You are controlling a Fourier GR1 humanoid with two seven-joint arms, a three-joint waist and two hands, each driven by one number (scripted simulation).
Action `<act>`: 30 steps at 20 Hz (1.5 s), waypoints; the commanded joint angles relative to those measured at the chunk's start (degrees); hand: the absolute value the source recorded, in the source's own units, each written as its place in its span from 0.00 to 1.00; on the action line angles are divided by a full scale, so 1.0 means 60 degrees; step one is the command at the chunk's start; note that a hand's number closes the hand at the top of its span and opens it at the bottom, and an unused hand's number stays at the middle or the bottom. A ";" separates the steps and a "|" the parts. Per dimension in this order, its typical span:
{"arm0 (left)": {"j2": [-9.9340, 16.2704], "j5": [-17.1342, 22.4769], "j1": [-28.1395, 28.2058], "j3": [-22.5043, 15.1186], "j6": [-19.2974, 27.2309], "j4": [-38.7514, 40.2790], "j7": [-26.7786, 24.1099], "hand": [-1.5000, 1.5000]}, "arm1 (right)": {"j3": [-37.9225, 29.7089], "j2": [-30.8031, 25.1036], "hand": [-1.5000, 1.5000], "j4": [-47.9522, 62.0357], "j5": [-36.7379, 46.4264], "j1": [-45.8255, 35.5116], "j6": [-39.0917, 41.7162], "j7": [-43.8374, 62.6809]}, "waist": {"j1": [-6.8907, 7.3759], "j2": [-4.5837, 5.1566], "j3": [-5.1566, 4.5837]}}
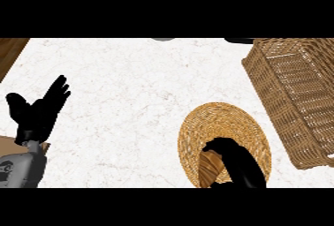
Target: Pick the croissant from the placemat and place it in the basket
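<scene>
Basket [294,97] beside placemat [222,128], right hand [238,161] over croissant [210,170]

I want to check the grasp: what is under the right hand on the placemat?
The right hand covers part of the round woven placemat. A brown striped piece, probably the croissant, shows beside it; the rest is hidden.
</scene>
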 commanded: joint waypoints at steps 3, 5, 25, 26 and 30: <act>0.0061 0.0023 0.0139 0.0103 -0.0217 -0.0471 0.0476 0.50 | 0.0216 0.0331 1.00 0.0861 0.0432 -0.0494 0.0097 0.0060 | 0.0028 0.0060 0.0052; 0.0216 0.0038 -0.0452 0.0242 -0.0288 0.0113 0.0410 0.50 | 0.0655 0.0626 1.00 0.1306 0.0807 -0.0416 -0.0276 0.0067 | 0.0006 0.0070 0.0051; -0.0438 -0.0155 -0.0861 -0.0647 -0.0453 -0.0107 0.0219 0.50 | -0.3794 0.1319 1.00 0.4336 0.1225 -0.8212 -0.5839 0.8635 | 0.1550 0.0461 0.0055; -0.0435 -0.0154 -0.0978 -0.0580 -0.0383 -0.0018 0.0245 0.50 | -0.3861 0.1319 1.00 0.4444 0.1513 -0.8506 -0.6310 0.8473 | 0.1448 0.0465 0.0050; -0.0400 -0.0222 -0.0969 -0.0621 -0.0367 -0.0034 0.0377 0.50 | -0.4216 0.1319 1.00 0.5893 0.3112 -0.9927 -0.6915 0.8997 | 0.1450 0.0425 0.0019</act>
